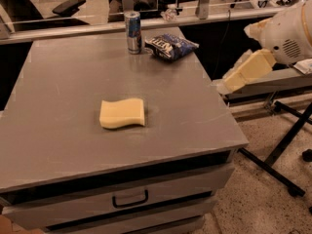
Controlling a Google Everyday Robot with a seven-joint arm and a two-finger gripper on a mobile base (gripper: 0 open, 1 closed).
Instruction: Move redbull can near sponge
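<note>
The redbull can stands upright at the far edge of the grey table, blue and silver with a silver top. The pale yellow sponge lies flat near the table's middle, well in front of the can. My gripper hangs off the table's right side, beyond the edge, pale yellow and pointing down-left toward the table. It holds nothing and is far from both the can and the sponge.
A dark blue snack bag lies just right of the can. The table has drawers with a handle at the front. A black stand's legs cross the floor at right. Glass partition and office chairs stand behind.
</note>
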